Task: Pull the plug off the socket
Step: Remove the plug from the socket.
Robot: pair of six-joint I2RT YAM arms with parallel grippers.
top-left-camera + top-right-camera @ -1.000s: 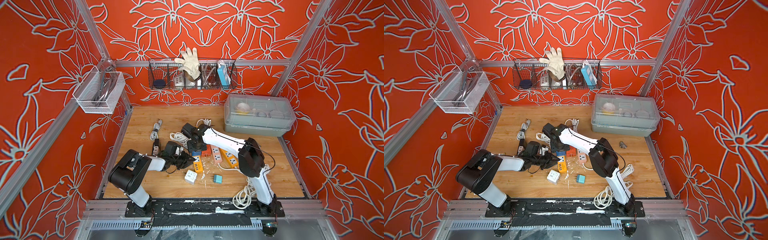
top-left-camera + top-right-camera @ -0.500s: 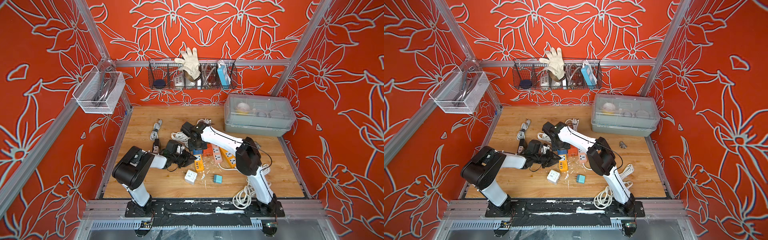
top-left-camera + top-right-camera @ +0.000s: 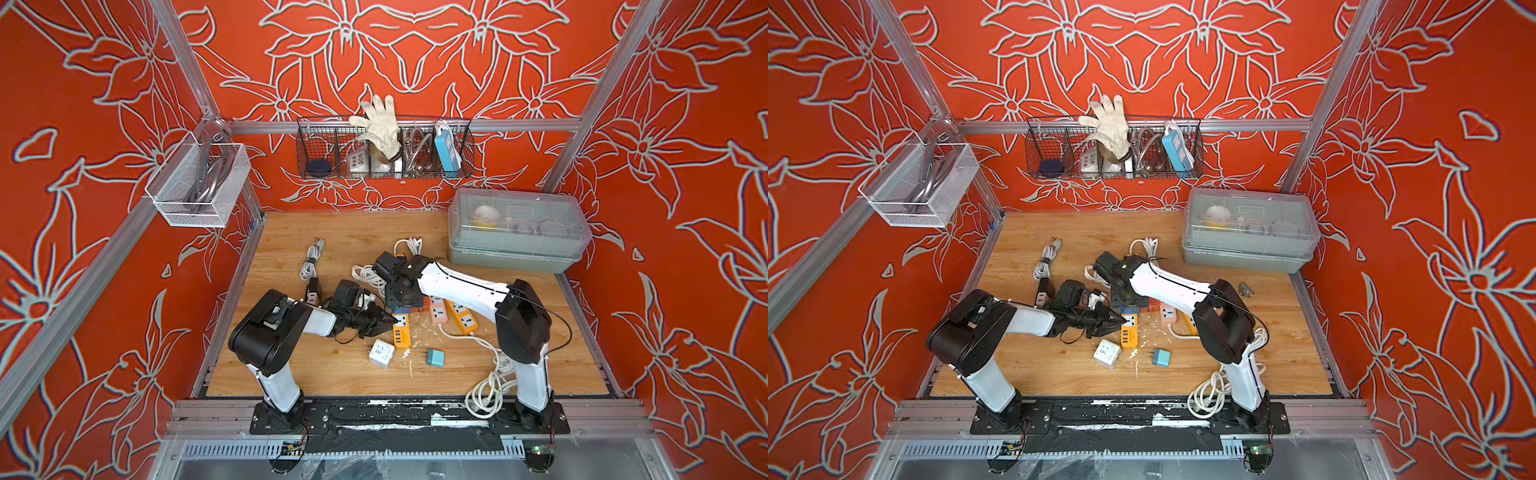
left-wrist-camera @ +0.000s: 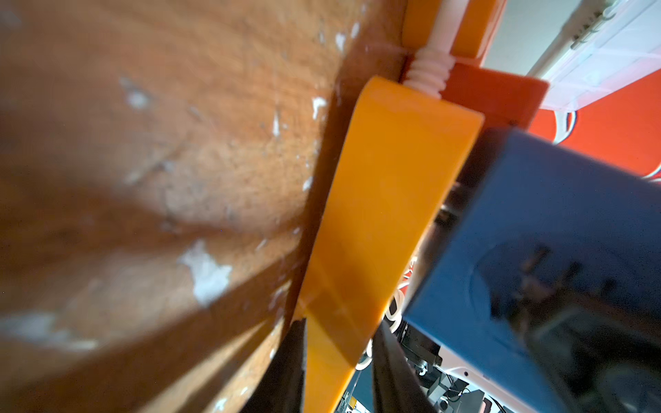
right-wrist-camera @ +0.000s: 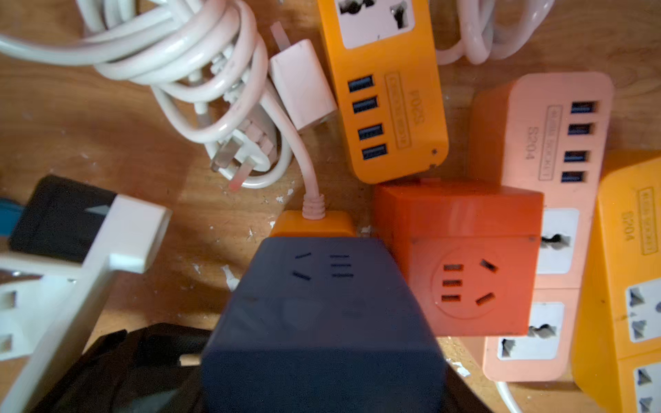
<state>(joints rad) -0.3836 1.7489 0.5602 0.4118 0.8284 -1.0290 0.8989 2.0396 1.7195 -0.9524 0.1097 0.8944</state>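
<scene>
In both top views the plug [image 3: 404,310], a dark blue cube, sits near the middle of the wooden table [image 3: 332,232]. It is on the end of an orange power strip [image 3: 402,332] farther from the robot's base, with white cords [image 3: 365,274] close by. The right gripper [image 3: 405,305] comes down on the plug from above. The left gripper [image 3: 386,320] lies low along the table, its tip at the strip's side. The left wrist view shows two dark fingers [image 4: 289,375] pinched on either side of the strip's thin edge, a firm grasp. The plug [image 4: 554,214] stands over the strip's face with a shadowed gap between them (whether its pins are seated cannot be told). The right wrist view looks down on the plug [image 5: 322,314], which has slanted and straight slots in the face toward the camera. The strip's corded end [image 5: 313,223] peeks out beyond it, and a red cube socket [image 5: 465,257] is just beside. The right jaws hug the plug's sides, clasping it.
</scene>
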